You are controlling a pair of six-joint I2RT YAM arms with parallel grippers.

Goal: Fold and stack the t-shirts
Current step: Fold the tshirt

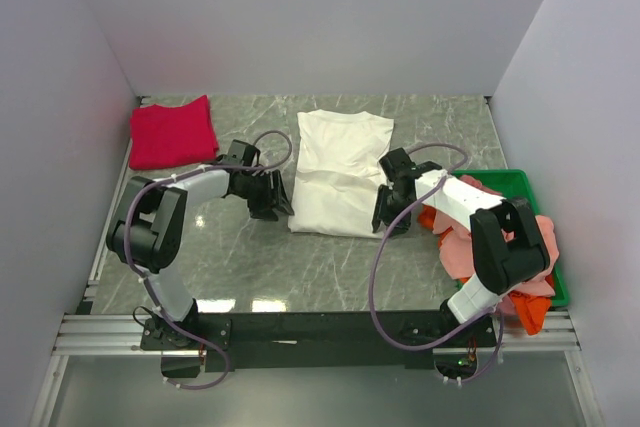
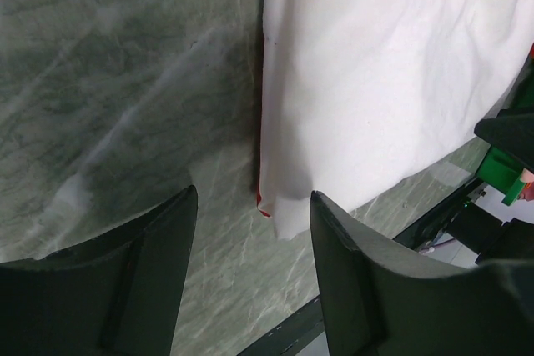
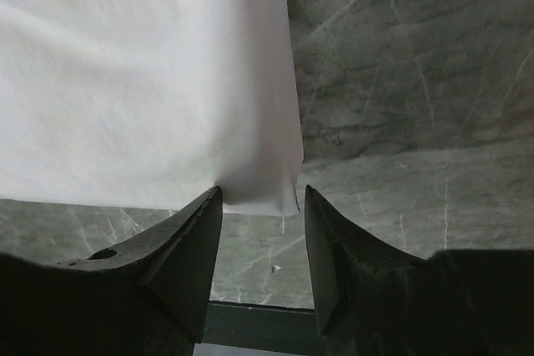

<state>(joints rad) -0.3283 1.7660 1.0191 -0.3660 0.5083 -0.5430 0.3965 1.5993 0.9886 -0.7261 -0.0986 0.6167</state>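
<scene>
Marble table [image 1: 260,257]; overhead-only crimson tee [image 1: 172,133].

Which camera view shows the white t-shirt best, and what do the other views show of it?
Top external: it shows the whole white t-shirt with its full outline. The left wrist view shows both near corners and the right wrist view only one, each with some cloth around it.

**Grey marble, bright cloth**

The table [image 1: 300,265] is grey-green marble with pale veins. The white t-shirt [image 1: 340,172] shows red flecks at its edge; the crimson t-shirt [image 1: 172,133] is plain. A salmon-pink tee [image 1: 458,252] and an orange tee [image 1: 432,217] lie in the green bin [image 1: 505,177].
</scene>
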